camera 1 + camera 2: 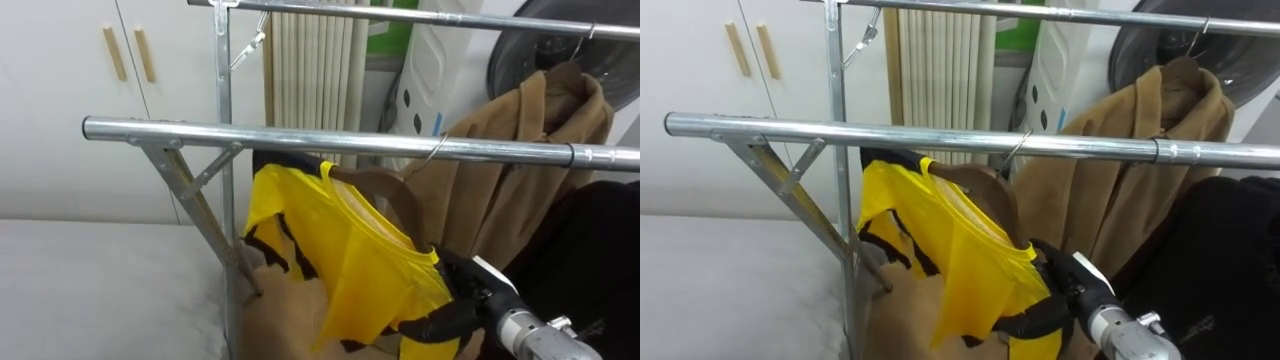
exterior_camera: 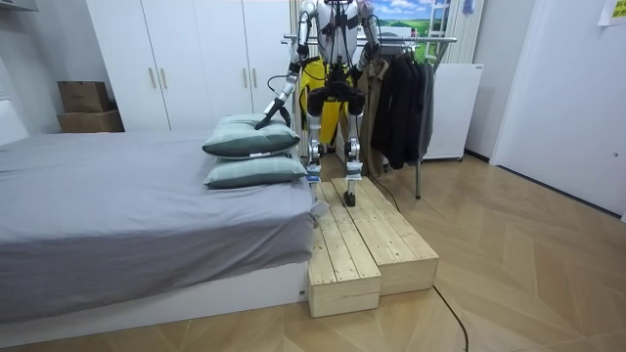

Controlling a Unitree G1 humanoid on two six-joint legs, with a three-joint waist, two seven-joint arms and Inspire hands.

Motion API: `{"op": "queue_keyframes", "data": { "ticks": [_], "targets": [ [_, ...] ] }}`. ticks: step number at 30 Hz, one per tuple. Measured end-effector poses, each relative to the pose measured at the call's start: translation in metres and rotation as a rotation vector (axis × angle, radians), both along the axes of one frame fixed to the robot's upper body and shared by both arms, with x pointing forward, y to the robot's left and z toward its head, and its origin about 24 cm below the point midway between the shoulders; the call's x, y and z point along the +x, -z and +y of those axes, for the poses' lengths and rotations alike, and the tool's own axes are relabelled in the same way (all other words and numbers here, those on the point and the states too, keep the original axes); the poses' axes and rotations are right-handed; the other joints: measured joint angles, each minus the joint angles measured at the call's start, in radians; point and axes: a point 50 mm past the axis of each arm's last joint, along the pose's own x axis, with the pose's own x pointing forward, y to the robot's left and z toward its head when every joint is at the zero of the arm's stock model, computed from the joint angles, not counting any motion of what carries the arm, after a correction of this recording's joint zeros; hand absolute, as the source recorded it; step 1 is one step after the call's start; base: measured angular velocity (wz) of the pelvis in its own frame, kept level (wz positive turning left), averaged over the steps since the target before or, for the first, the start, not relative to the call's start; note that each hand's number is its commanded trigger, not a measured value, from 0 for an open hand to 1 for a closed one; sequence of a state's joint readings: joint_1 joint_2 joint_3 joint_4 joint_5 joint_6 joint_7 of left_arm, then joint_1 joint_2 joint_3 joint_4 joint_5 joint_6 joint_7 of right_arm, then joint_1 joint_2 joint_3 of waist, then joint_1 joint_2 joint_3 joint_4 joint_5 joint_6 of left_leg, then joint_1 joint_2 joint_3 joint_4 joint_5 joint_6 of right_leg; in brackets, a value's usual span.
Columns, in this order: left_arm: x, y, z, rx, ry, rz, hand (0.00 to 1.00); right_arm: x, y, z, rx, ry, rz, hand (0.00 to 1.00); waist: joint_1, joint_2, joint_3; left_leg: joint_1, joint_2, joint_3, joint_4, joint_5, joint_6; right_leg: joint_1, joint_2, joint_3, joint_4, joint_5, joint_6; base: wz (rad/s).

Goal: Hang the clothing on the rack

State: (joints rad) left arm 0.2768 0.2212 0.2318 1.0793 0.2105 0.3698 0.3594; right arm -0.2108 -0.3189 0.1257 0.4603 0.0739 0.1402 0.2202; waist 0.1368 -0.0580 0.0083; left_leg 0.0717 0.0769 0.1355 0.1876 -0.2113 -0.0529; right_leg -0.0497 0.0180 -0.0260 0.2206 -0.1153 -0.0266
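A yellow garment (image 1: 350, 250) with dark trim hangs on a brown wooden hanger (image 1: 390, 190). The hanger's wire hook (image 1: 437, 150) sits over the front metal rail (image 1: 330, 138) of the clothes rack. Low at the right, my right hand (image 1: 460, 300) has its dark fingers open round the garment's shoulder at the hanger's end. In the room view I stand on a wooden platform (image 2: 372, 244) facing the rack, the yellow garment (image 2: 315, 83) in front of me. My left hand (image 2: 264, 122) hangs low beside the pillows.
A brown coat (image 1: 530, 130) hangs on the rear rail (image 1: 400, 15); dark clothes (image 1: 600, 260) hang at the right. The rack's upright and slanted braces (image 1: 200, 200) stand left of the garment. The bed (image 2: 117, 205) with two pillows (image 2: 249, 142) lies on my left.
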Motion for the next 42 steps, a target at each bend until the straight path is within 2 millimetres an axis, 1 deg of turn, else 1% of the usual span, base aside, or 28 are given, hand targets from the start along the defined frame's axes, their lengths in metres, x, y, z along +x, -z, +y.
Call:
{"op": "queue_keyframes", "data": {
  "ticks": [17, 22, 26, 31, 34, 38, 42],
  "targets": [
    [0.000, 0.000, 0.000, -0.006, -0.001, -0.001, 0.00, 0.001, -0.003, -0.004, -0.007, 0.038, -0.027, 0.00, -0.001, 0.002, 0.0013, -0.002, 0.000, 0.000, -0.002, 0.000, 0.000, 0.000, 0.000, 0.000, -0.001, 0.000, 0.000, 0.00],
    [0.000, 0.000, 0.000, -0.006, -0.002, 0.000, 0.00, 0.001, -0.004, -0.006, -0.007, 0.049, -0.032, 0.00, -0.004, 0.002, 0.0017, -0.002, 0.000, 0.000, -0.002, 0.000, 0.000, -0.002, 0.000, 0.001, -0.001, 0.000, 0.000, 0.00],
    [0.000, 0.000, 0.000, -0.005, -0.004, 0.000, 0.00, -0.001, -0.008, -0.007, -0.003, 0.055, -0.059, 0.00, -0.007, 0.002, 0.0017, -0.001, 0.000, 0.001, -0.006, 0.000, 0.000, -0.004, 0.001, 0.003, -0.001, 0.000, 0.000, 0.00],
    [-0.002, 0.000, 0.000, 0.000, -0.006, 0.004, 0.00, -0.003, -0.007, -0.008, -0.011, 0.077, -0.069, 0.00, -0.009, 0.002, 0.0017, 0.000, 0.000, 0.002, -0.007, 0.000, 0.000, -0.003, 0.001, 0.005, -0.001, 0.000, 0.000, 0.00],
    [-0.002, 0.000, 0.000, -0.001, -0.010, 0.007, 0.00, -0.003, -0.011, -0.009, -0.011, 0.087, -0.087, 0.00, -0.014, 0.003, 0.0024, 0.001, 0.000, 0.002, -0.006, 0.000, 0.000, -0.003, 0.001, 0.005, -0.003, 0.000, 0.000, 0.00],
    [-0.003, 0.000, -0.001, 0.001, -0.026, 0.002, 0.00, -0.004, -0.019, -0.019, -0.001, 0.151, -0.134, 0.00, -0.023, 0.006, 0.0037, 0.002, 0.000, 0.002, -0.007, 0.000, 0.000, -0.005, 0.001, 0.003, -0.004, -0.003, 0.000, 0.00],
    [-0.004, 0.000, 0.000, 0.004, -0.042, -0.001, 0.00, -0.011, -0.018, -0.033, 0.048, 0.266, -0.146, 0.00, -0.031, 0.006, 0.0037, 0.002, 0.000, 0.002, -0.007, 0.000, 0.000, -0.007, 0.001, 0.002, 0.000, -0.004, -0.001, 0.00]
  ]
}}
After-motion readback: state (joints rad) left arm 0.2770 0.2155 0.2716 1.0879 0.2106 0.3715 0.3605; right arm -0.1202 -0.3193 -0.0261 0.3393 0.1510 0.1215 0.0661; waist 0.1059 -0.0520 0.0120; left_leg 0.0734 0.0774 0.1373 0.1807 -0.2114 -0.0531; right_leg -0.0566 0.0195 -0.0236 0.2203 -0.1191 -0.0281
